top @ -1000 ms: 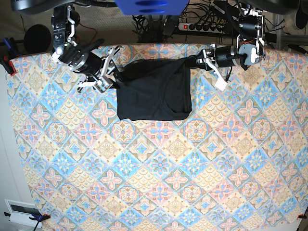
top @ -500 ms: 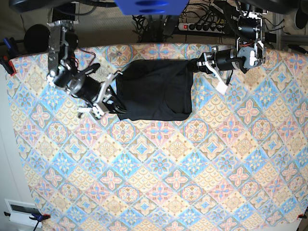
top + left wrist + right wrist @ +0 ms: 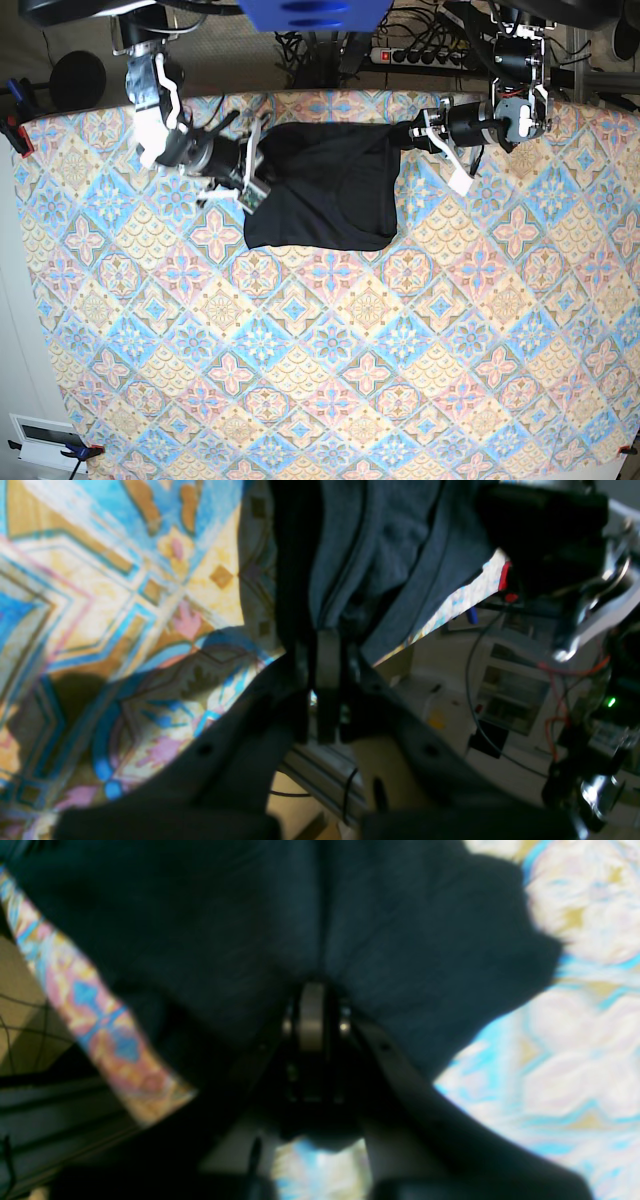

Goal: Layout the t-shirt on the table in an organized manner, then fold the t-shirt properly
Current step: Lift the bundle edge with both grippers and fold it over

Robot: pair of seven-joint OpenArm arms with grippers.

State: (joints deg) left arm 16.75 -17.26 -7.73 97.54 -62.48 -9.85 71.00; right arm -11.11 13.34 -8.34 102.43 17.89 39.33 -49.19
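Up near the top centre of the base view, the black t-shirt (image 3: 325,190) is lying folded on the patterned bench (image 3: 330,380). At its upper right corner the left fingers (image 3: 412,133) are clamping together on the fabric, and at its left edge the right fingers (image 3: 254,172) are pinching the cloth too, pressed together
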